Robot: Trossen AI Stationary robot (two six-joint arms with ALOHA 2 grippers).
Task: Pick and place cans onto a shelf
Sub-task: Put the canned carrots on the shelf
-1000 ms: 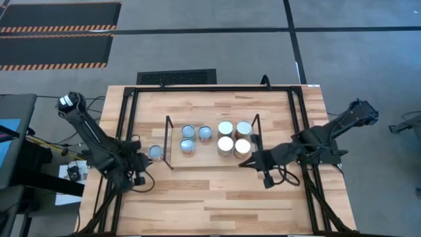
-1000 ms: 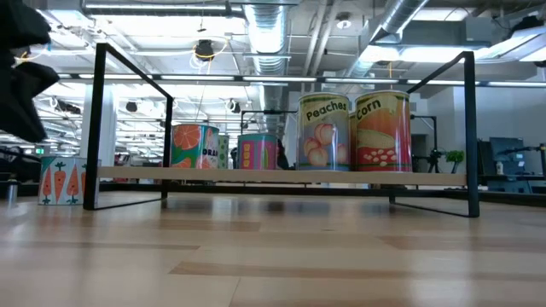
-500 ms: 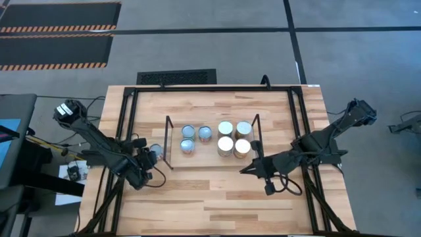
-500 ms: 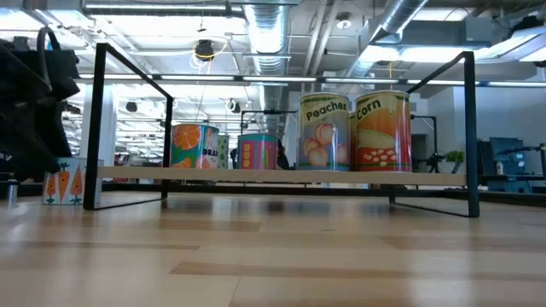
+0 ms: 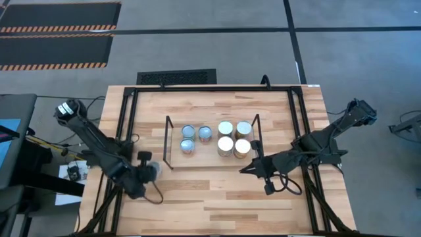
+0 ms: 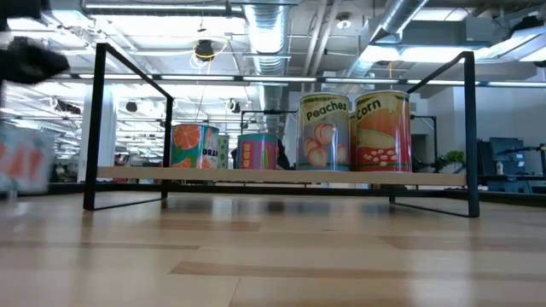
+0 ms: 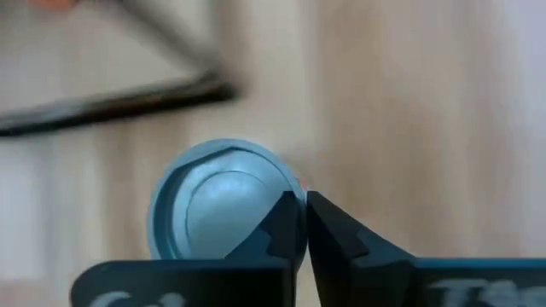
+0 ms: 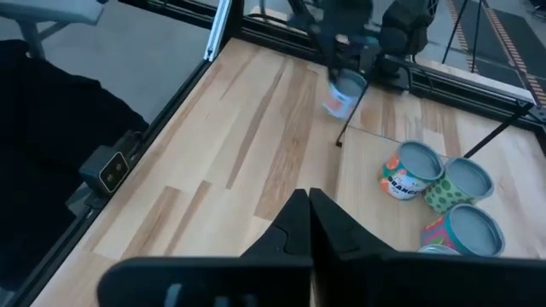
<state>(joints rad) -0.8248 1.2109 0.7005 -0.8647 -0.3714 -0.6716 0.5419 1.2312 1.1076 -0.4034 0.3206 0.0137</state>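
Note:
The shelf point(image 5: 210, 158), a low black wire rack with a wood board, stands mid-table. It holds several cans: small ones with blue tops point(image 5: 188, 131) on the left and wider ones with whitish tops point(image 5: 225, 145) on the right. The low view shows the labelled peach can point(image 6: 325, 132) and corn can point(image 6: 382, 132). Off the shelf's near left corner, my left gripper point(image 5: 150, 170) is shut on a small blue-topped can point(image 7: 217, 200), which is blurred in the low view point(image 6: 21, 162). My right gripper point(image 5: 242, 164) hangs shut and empty off the shelf's near right corner. My left gripper has the small can by the rim of its top point(image 7: 294, 192). One finger point(image 7: 281, 230) lies over the blue lid and the other point(image 7: 333, 234) outside the wall. The fingers come from above, slanting down. The can hangs about upright below them and looks just clear of the table.
A black metal frame point(image 5: 125, 131) runs along the table's sides and far edge. Bare wood point(image 5: 217, 197) lies between the shelf and the near edge. The shelf's left part has free board point(image 5: 176, 155) beside the small cans.
My left gripper has gone from the table's left side to the small can beside the shelf's left end and taken hold of its top. It has then carried the can a short way toward the near edge. The can shows larger and farther left in the low view.

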